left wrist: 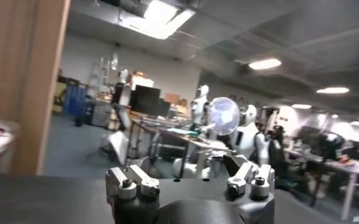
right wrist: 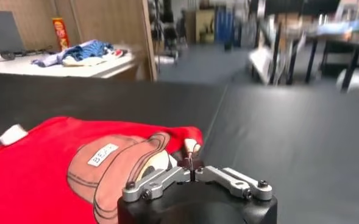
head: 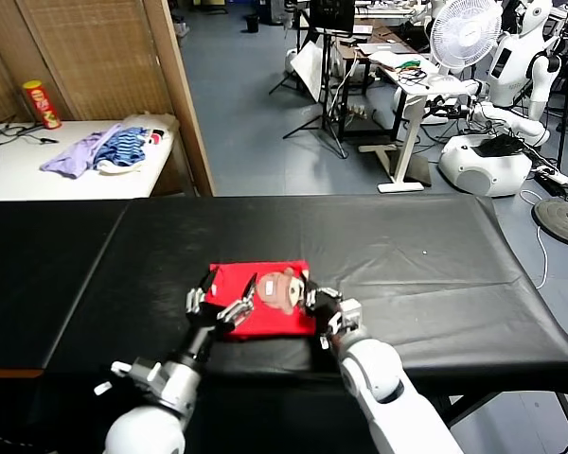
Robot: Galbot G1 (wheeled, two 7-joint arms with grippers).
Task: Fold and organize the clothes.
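The red T-shirt (head: 265,307) lies folded into a small rectangle near the front of the black table (head: 435,274), with its brown-and-white cartoon print (head: 280,289) facing up. My left gripper (head: 220,301) is open over the shirt's front left corner. Its wrist view looks out over the room, shows the gripper (left wrist: 188,176) with nothing between its fingers, and leaves the shirt out of sight. At the shirt's right edge, my right gripper (head: 322,305) is shut. In its wrist view the fingertips (right wrist: 191,165) pinch the cloth beside the print (right wrist: 118,167); a small white label (right wrist: 11,134) shows at the far corner.
A white side table (head: 38,175) at the back left holds a heap of purple and blue-striped garments (head: 109,149) and a red can (head: 42,102). A wooden partition (head: 180,85) stands behind the black table. Desks, a fan (head: 466,33) and other robots fill the room beyond.
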